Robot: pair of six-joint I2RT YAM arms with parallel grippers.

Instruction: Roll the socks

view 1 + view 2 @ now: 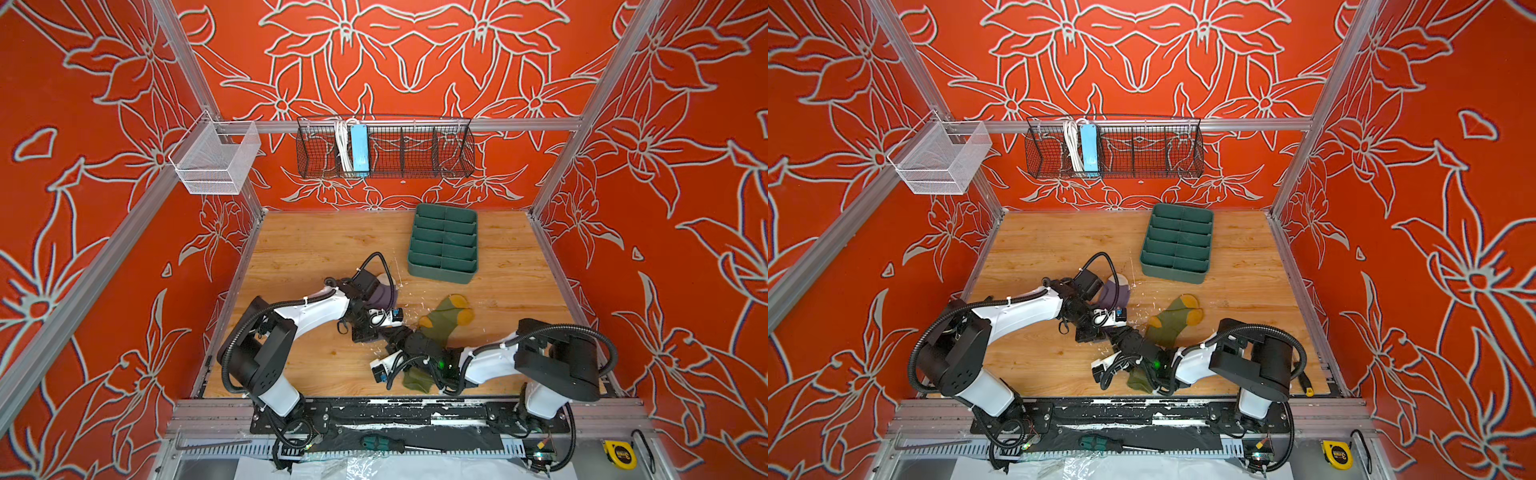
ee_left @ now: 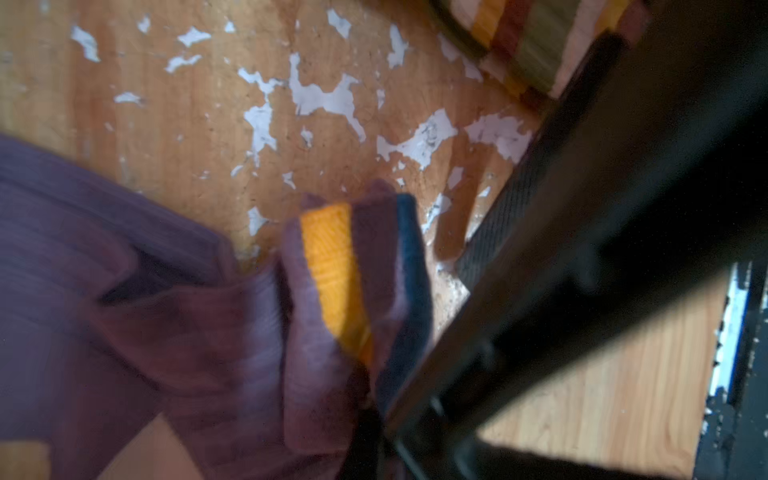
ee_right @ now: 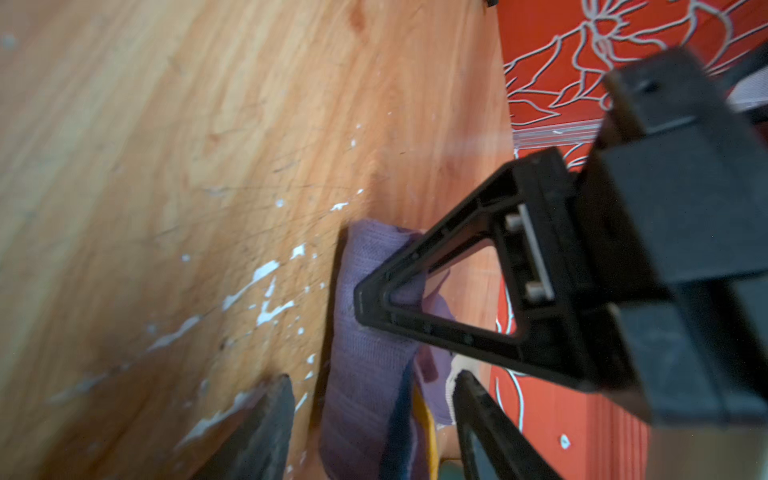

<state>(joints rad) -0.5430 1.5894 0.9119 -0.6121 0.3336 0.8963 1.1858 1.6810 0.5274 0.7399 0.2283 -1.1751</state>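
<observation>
Nearest me, in front of the table (image 1: 311,249), lie a green-handled screwdriver (image 1: 380,443) and a yellow tape measure (image 1: 619,454). Just past the table's front edge, one end of the olive green sock (image 1: 444,320) pokes out from under the right arm (image 1: 490,361), which crosses over its middle. The rest lies flat, stretching away to its mustard heel and toe.

The two grippers come together near the middle of the table, over a patch of flaked white spots (image 2: 320,99). The left gripper (image 2: 370,232) is pinched tight on a fold of the purple sock (image 1: 384,296), with cloth squeezed between its black fingers. The right gripper (image 3: 374,376) has its jaws apart with a strip of the purple sock between them; bare wood shows between one finger (image 3: 266,424) and the cloth. The bulk of the purple sock sits bunched just beyond the left wrist.

Farther back stands a green divided tray (image 1: 440,274), well apart from both socks. On the back rail hangs a black wire basket (image 1: 415,173) holding a blue power strip (image 1: 359,147) and a white cord (image 1: 341,145). A white mesh basket (image 1: 216,166) hangs at the left corner.
</observation>
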